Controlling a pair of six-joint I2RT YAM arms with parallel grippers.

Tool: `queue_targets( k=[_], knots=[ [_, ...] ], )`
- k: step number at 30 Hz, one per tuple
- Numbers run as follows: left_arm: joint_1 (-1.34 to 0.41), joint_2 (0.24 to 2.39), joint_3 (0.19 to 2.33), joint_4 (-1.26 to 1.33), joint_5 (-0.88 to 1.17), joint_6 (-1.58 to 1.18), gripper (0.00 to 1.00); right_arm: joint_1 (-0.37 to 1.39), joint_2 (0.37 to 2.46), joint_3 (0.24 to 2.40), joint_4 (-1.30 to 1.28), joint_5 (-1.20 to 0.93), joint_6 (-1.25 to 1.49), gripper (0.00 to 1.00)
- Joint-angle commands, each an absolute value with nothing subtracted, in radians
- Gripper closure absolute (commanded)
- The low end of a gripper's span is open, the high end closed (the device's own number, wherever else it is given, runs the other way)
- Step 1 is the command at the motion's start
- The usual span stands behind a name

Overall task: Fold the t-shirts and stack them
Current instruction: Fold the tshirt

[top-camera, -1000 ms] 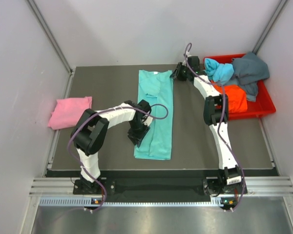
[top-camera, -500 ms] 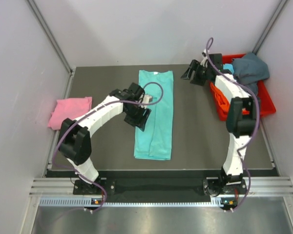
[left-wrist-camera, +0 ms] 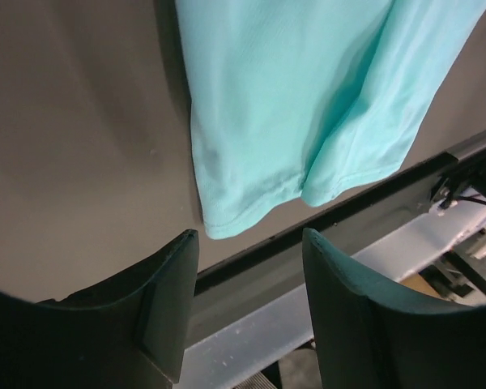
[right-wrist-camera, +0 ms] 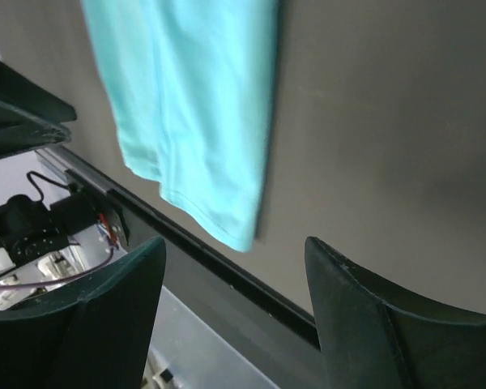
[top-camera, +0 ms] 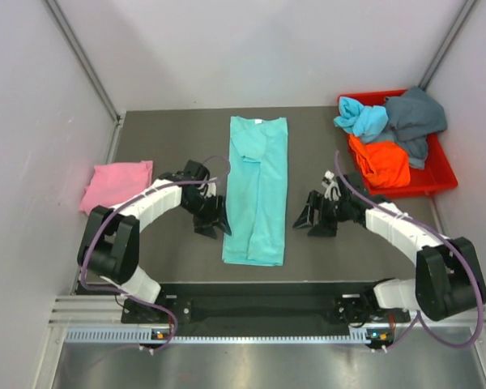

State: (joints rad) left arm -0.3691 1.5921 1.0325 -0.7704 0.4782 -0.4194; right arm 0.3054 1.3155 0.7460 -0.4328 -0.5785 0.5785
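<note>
Two robot arms flank a teal t-shirt (top-camera: pixel 257 190) that lies folded into a long, narrow strip down the middle of the dark surface (top-camera: pixel 162 134), with its collar end toward the back wall and its hem near the front edge. The left fingers (left-wrist-camera: pixel 166 308) are spread apart just left of the strip's lower half. Their wrist camera looks past them at the hem corner, which stops just short of the surface's front edge. The right fingers (right-wrist-camera: pixel 117 316) are likewise parted just right of the strip (in both wrist views, bare surface shows between fingers and cloth). A folded pink t-shirt (top-camera: pixel 116 185) lies across the surface's left edge beside the side wall, well apart from the teal one. At the far right, a red bin (top-camera: pixel 437 180) holds three crumpled t-shirts: a light blue one (top-camera: pixel 363 117) at its back left corner, an orange one (top-camera: pixel 381 162) in front of that, and a dark grey-blue one (top-camera: pixel 415 117) draped over the back right rim.
</note>
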Motion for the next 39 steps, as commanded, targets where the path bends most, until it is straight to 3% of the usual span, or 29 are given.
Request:
queue_targets(
  k=[1,8,18,39],
  knots=[
    [-0.35,1.516,0.96,-0.686,0.549,-0.502,0.41,0.287,1.266,0.638,-0.399,-0.598,0.649,0.31],
    [-0.319,1.5,0.783,-0.563,0.584,-0.58,0.43,0.328,1.311,0.476,-0.238,-0.663,0.781,0.33],
    [-0.307,1.508,0.695,-0.469,0.592,-0.647,0.43,0.477,1.422,0.506,-0.1,-0.693,0.91,0.35],
    [-0.305,1.525,0.635,-0.408,0.607,-0.698,0.44,0.589,1.531,0.558,-0.008,-0.609,0.973,0.39]
  ],
)
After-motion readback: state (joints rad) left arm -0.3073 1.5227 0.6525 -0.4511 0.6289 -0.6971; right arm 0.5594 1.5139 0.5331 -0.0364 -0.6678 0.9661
